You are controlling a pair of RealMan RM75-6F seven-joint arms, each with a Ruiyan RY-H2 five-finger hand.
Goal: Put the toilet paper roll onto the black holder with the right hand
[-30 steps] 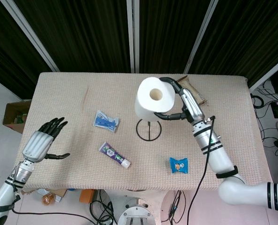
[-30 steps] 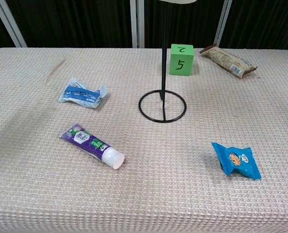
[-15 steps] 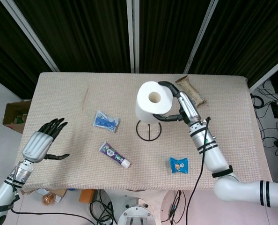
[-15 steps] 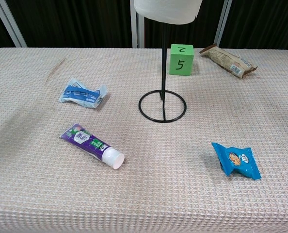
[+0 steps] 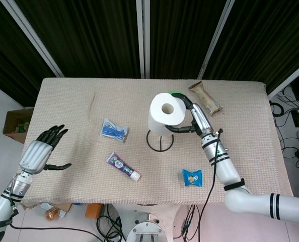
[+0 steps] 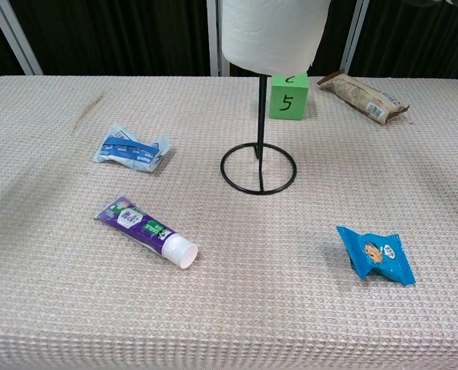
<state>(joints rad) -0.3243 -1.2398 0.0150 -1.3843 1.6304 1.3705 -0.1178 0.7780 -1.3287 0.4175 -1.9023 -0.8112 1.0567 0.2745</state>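
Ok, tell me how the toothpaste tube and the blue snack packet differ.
The toothpaste tube is long and narrow, purple with a white cap; the blue snack packet is short and squarish, blue with a printed picture. The tube lies on the robot's left of the black holder, the packet on its right. The tube lies flat at a slant; the packet looks puffed. Both rest on the tablecloth, untouched by either hand.

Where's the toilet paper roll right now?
In both views the toilet paper roll is held upright by the right hand on the black holder's pole, well above its ring base, mid-table before the green cube.
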